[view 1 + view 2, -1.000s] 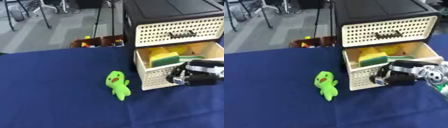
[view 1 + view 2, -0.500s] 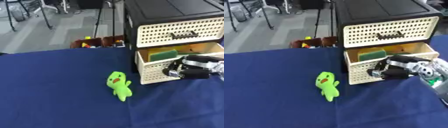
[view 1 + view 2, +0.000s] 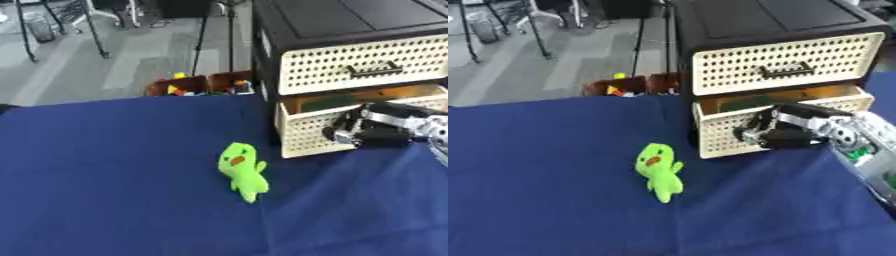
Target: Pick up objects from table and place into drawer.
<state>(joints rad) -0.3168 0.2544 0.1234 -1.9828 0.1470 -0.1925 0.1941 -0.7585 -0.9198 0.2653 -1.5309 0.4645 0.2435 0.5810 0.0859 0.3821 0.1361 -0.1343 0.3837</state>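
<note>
A green plush toy (image 3: 242, 171) with an orange beak lies on the blue tablecloth (image 3: 105, 175), left of the cabinet. The black cabinet (image 3: 754, 20) has two cream perforated drawers. Its upper drawer (image 3: 785, 64) is closed, and the lower drawer (image 3: 306, 131) stands out only a little. A strip of something green (image 3: 319, 102) shows in the lower drawer's gap. My right hand (image 3: 779, 132) comes in from the right and rests against the lower drawer's front, fingers curled, with nothing seen in them. The left hand is out of sight.
Behind the table's far edge a brown box (image 3: 197, 86) holds small colourful pieces. Stand legs (image 3: 206, 30) rise from the grey floor beyond. The blue cloth stretches left of and in front of the plush toy.
The lower drawer has slid most of the way into the cabinet, with my right hand moving in with its front. The yellow and green things inside are now almost hidden.
</note>
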